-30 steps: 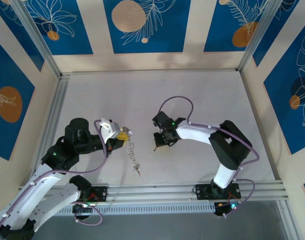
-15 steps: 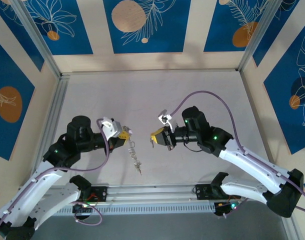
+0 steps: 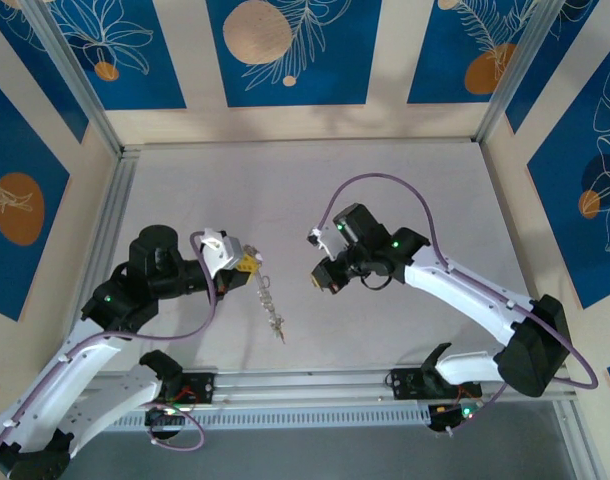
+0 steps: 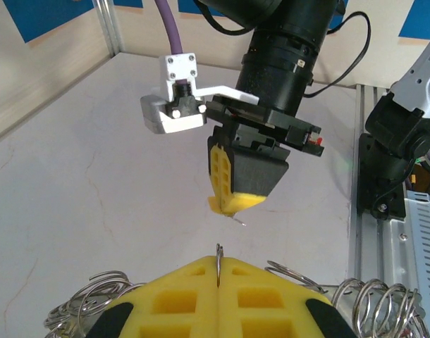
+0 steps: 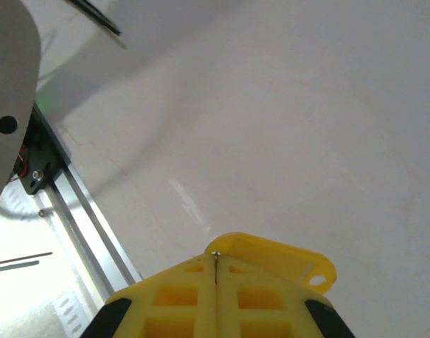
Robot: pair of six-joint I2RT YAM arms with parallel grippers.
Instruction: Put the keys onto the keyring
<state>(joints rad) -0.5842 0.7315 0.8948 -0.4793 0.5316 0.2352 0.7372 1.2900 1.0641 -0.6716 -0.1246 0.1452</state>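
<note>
left gripper: [image 3: 247,265] yellow pads pressed together, a thin grey wire end of the keyring [image 4: 218,251] sticks up out of the seam in the left wrist view.
wire coils: [image 4: 373,303] bunched just beside the left fingers on both sides; cannot tell whether they are part of the keyring.
chain of metal pieces: [image 3: 270,305] trails from the left gripper in the top view; too small to tell keys from rings.
chain axis: long axis runs from the left gripper diagonally toward the near edge and the right, free end nearest the rail.
right gripper: [image 3: 325,280] pads closed tight on the yellow-tagged key [image 5: 280,255].
key location: at the right gripper tips, over the middle of the table [image 3: 415,180], facing the left gripper with a gap between them.
key direction: in the right wrist view the yellow tag pokes out past the fingertips toward the right, its hole end outermost. In the left wrist view a small metal tip points down out of the right gripper toward the keyring wire, not touching it.
change, right arm: half a second ago its elbow reached out to the far right near corner. Now it is pulled in and the wrist sits slightly further left, gripper at about the same spot.
change, left arm: gripper and chain at nearly the same place as before.
</note>
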